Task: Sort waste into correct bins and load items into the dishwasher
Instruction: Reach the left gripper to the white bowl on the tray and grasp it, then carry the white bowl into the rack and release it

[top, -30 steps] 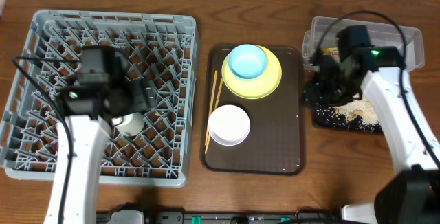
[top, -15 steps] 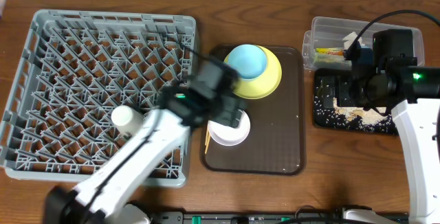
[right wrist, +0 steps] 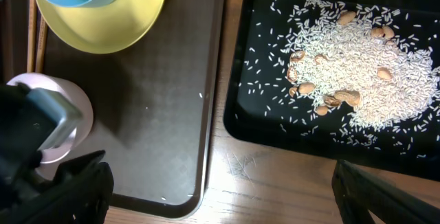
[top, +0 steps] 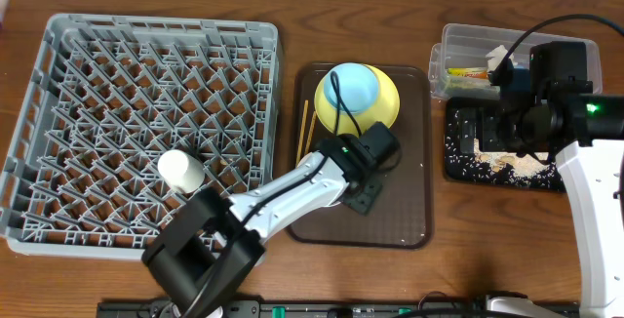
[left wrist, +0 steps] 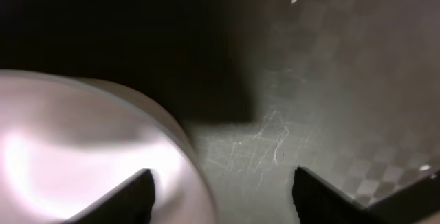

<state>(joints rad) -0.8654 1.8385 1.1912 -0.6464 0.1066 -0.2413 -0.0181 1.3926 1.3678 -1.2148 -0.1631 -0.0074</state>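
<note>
Both sets of fingers are spread apart. The left fingers are positioned low over the brown serving tray, with what appears to be the blurred rim of the white bowl between them. The right fingers are suspended above the black tray, in which rice is heaped.

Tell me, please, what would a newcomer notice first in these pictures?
The big grey rack fills the left, with one cup in it. The left arm reaches across to the brown tray, its open tool at the white bowl. On the right, rice lies heaped in a black tray.
</note>
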